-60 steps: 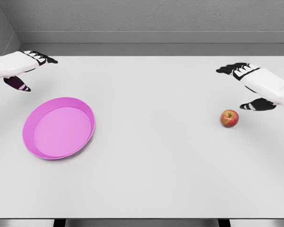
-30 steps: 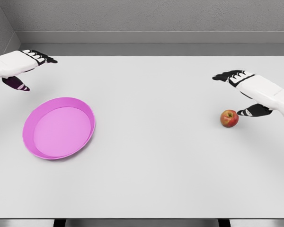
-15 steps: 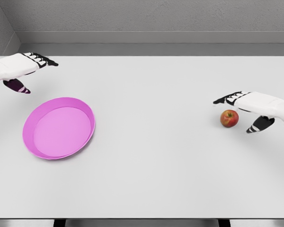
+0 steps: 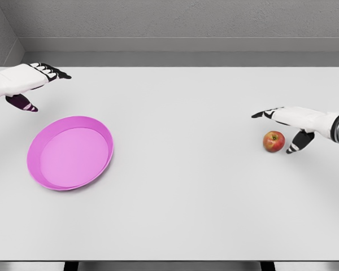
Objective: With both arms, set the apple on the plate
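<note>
— Where is the apple at this point?

— On the white worktop, far right side, resting by itself and in the same spot as in the earlier frames. The pink plate sits well apart from it on the left and has not shifted either.

— And the right hand?

— It has dropped from above and behind the apple to bracket it. The fingers stretch out just behind the fruit, and the thumb hangs just to its right. The hand is spread wide and grips nothing; I cannot tell whether the thumb touches the skin.

— Has the left hand done anything?

— Barely. It hovers near the far left corner, beyond the plate, fingers extended and thumb down, holding nothing, much as it was two seconds ago.
</note>
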Controlling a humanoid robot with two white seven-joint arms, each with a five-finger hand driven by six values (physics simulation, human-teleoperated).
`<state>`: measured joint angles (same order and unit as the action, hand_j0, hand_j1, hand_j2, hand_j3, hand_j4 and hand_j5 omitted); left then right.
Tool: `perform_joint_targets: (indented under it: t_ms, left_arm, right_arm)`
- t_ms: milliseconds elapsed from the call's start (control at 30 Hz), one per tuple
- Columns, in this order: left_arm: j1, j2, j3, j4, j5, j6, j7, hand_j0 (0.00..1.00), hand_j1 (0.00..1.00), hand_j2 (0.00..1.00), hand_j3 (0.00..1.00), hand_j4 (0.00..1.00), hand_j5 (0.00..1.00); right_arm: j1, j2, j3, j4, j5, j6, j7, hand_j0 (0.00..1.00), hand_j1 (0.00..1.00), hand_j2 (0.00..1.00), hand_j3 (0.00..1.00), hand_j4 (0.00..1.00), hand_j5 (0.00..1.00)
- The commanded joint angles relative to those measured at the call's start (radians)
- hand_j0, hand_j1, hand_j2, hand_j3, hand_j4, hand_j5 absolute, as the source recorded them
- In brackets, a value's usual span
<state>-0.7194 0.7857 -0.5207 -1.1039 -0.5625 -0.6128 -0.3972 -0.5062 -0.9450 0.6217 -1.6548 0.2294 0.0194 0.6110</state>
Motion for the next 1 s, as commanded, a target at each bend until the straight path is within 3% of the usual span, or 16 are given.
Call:
perform_joint_targets:
  t_ms: [0,267,400,667,967]
  left_arm:
    - [0.0,0.001,0.002,-0.004,0.006,0.002,0.001,1.0,1.0,1.0,1.0,1.0,1.0]
    - [0.002,0.006,0.004,-0.007,0.007,0.002,0.001,1.0,1.0,1.0,1.0,1.0,1.0]
    - [0.023,0.012,0.004,-0.05,0.006,0.002,0.001,1.0,1.0,1.0,1.0,1.0,1.0]
    - [0.023,0.021,0.005,-0.053,0.007,0.002,0.001,1.0,1.0,1.0,1.0,1.0,1.0]
    - [0.029,0.021,0.025,-0.056,0.007,0.002,0.001,1.0,1.0,1.0,1.0,1.0,1.0]
  right_arm:
    - [0.0,0.012,0.016,0.021,-0.001,0.02,0.0,1.0,1.0,1.0,1.0,1.0,1.0]
    - [0.0,0.017,0.035,0.055,-0.001,0.02,0.0,1.0,1.0,1.0,1.0,1.0,1.0]
    - [0.0,0.017,0.035,0.055,-0.001,0.02,0.0,1.0,1.0,1.0,1.0,1.0,1.0]
    - [0.0,0.017,0.049,0.055,-0.001,0.019,0.0,0.68,0.68,0.68,0.68,0.68,0.68]
    - [0.0,0.017,0.07,0.058,-0.001,0.019,0.0,0.67,0.67,0.67,0.67,0.67,0.67]
